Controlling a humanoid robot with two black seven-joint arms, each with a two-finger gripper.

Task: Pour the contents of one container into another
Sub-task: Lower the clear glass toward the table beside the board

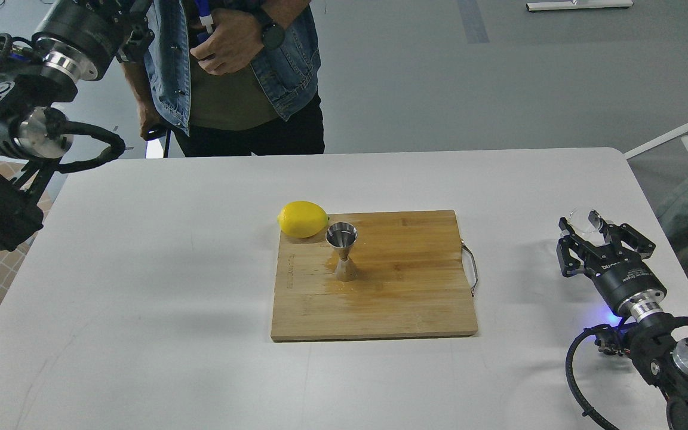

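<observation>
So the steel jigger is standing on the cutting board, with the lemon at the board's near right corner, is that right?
Not quite. The jigger does stand on the cutting board, but the head view shows the lemon at the board's far left corner, not the near right one.

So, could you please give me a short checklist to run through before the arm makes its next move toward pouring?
1. Right end effector around the glass tumbler: ok, though how firm the grip is: cannot tell.
2. Tumbler contents: cannot tell.
3. Jigger upright on the cutting board, mouth up: ok.
4. Lemon close beside the jigger, apart from it: ok.
5. Path over the table from tumbler to jigger free of objects: ok.
6. Left end effector: fingertips not in view, cannot tell.
</observation>
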